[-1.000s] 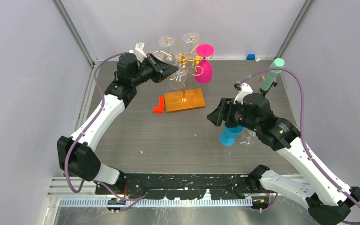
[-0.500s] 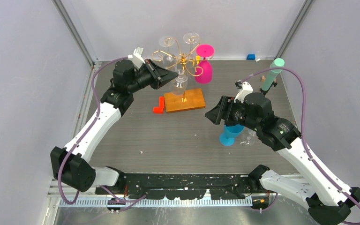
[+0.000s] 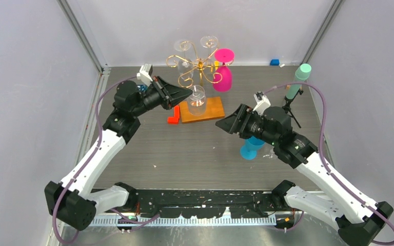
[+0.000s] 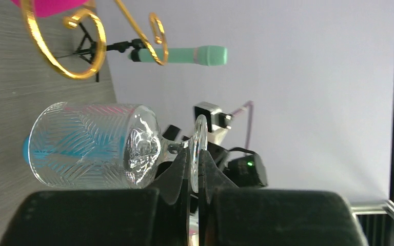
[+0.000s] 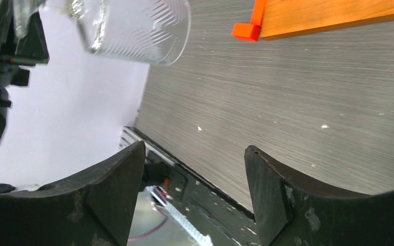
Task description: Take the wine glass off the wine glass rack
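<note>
One clear wine glass pinched at stem and foot between left fingers, bowl just ahead of them, free of wine glass rack, over its wooden base. Right fingers spread wide, holding nothing, well apart from glass

Table top: grey, wood-grain. Walls on three sides: plain, pale lavender-white. Aluminium frame posts in both rear corners. Lighting even.

The left arm reaches forward with its elbow bent; the left gripper is pinched tight on the wine glass stem; the right arm angles inward; the right gripper points left with its fingers spread wide.
</note>
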Robot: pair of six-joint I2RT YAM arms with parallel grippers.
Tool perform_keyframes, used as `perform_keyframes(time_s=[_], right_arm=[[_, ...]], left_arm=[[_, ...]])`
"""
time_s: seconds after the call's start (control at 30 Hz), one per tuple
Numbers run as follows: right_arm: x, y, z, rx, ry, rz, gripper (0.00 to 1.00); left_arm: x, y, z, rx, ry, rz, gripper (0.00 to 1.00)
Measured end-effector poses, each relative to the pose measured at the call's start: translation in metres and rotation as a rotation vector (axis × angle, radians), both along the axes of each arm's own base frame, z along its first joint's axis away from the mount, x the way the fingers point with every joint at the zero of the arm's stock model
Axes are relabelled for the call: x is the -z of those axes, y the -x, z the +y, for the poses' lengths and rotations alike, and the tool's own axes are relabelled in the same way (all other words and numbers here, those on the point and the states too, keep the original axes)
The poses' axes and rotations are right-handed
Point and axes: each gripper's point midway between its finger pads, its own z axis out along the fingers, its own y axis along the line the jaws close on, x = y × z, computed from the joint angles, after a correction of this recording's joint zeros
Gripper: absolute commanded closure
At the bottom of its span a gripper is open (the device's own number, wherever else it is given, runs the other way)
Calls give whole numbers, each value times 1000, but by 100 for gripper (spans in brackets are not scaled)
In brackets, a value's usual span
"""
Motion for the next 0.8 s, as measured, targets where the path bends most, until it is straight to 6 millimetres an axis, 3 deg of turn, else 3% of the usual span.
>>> perform_keyframes(time_s=[0.17, 0.27, 0.5, 0.6, 0.7, 0.8], right_arm=[[-6, -5, 11, 39, -193, 23, 19], [-22, -9, 18, 43, -321, 5, 18], [-82, -11, 38, -25, -587, -93, 18], [-96, -8, 51, -74, -652, -115, 18], [-108, -6, 61, -121, -715, -134, 21], [-124, -1, 67, -170, -785, -171, 32]], left_arm=[[-30, 19, 6, 15, 76, -37, 100], [-46, 28, 9, 24, 129, -39, 100], [-77, 49, 16, 57, 278, -19, 100], [-88, 55, 16, 78, 336, -10, 100], [-92, 55, 17, 79, 380, 5, 100], [-92, 55, 18, 78, 412, 33, 100]])
